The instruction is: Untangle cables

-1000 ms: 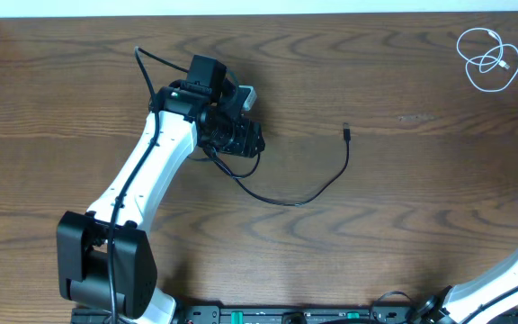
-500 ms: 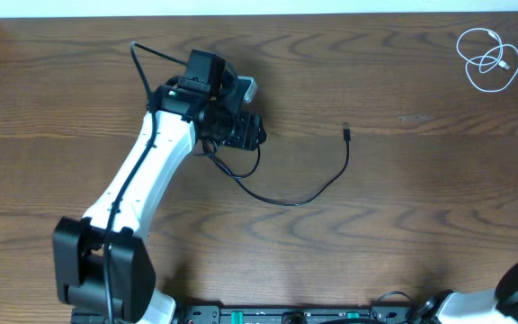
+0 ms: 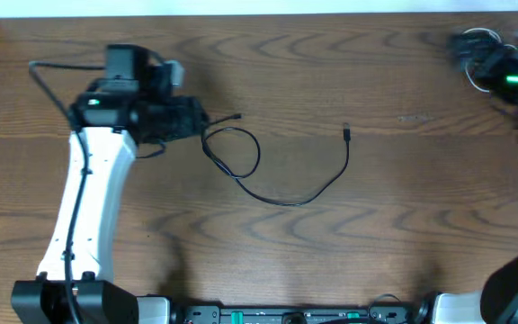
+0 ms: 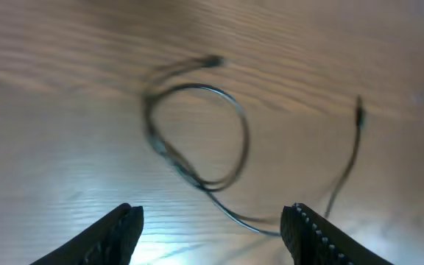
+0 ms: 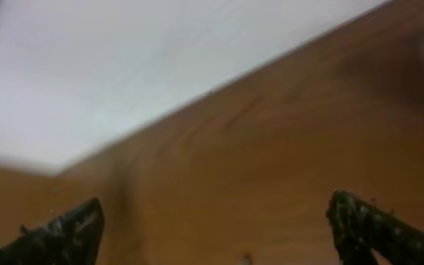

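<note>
A thin black cable [image 3: 281, 196] lies on the table's middle, one small loop at its left end [image 3: 232, 151] and a plug end at the right [image 3: 346, 133]. It also shows in the left wrist view [image 4: 197, 132]. My left gripper [image 3: 196, 119] is open and empty, just left of the loop; its fingers show wide apart [image 4: 212, 235]. A thin white cable [image 3: 484, 61] lies coiled at the far right corner, partly hidden under my blurred right gripper [image 3: 475, 49]. That gripper's fingers [image 5: 216, 228] are wide apart and empty.
The table's far edge meets a white surface [image 3: 259, 7]. A thicker black cord [image 3: 48, 81] loops off the left arm. The arm bases and a black rail [image 3: 268, 315] sit at the near edge.
My left gripper has moved left off the black cable's loop, leaving it on the table. My right arm has swung in over the white cable at the far right.
</note>
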You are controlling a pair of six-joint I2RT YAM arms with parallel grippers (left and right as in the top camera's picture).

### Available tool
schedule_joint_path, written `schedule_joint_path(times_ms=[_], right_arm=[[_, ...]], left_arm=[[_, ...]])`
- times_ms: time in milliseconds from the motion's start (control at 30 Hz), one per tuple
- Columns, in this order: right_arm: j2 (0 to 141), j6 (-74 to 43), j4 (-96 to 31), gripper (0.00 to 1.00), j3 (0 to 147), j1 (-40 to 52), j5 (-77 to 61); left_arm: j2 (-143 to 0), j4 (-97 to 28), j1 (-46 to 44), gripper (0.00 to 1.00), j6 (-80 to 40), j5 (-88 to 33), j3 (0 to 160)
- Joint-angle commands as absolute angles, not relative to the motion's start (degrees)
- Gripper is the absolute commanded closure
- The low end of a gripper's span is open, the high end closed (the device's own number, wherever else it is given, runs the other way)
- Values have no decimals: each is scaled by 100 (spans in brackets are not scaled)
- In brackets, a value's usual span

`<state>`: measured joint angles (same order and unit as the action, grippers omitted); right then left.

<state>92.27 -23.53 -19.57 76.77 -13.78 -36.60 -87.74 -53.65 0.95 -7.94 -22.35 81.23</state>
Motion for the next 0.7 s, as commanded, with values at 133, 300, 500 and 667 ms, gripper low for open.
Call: schedule_joint_path(times_ms=[133, 300, 500, 667], right_arm=[[10158, -1800, -2062, 11, 7714, 869, -3540], [10945, -1343, -2434, 9, 8248, 2082, -3166], [12042, -674, -3026, 14, 9417, 3336, -2421], [12477, -499, -2799, 15, 9504, 4042, -1931]], left_arm=[[-8777, -5395, 895, 35, -972, -2091, 8202], [-8777, -5400, 1223, 34, -972, -2091, 8200], [-8777, -5398, 1286, 30, -950, -2084, 8197], [-8777, -5398, 1286, 30, -952, -1984, 8197]])
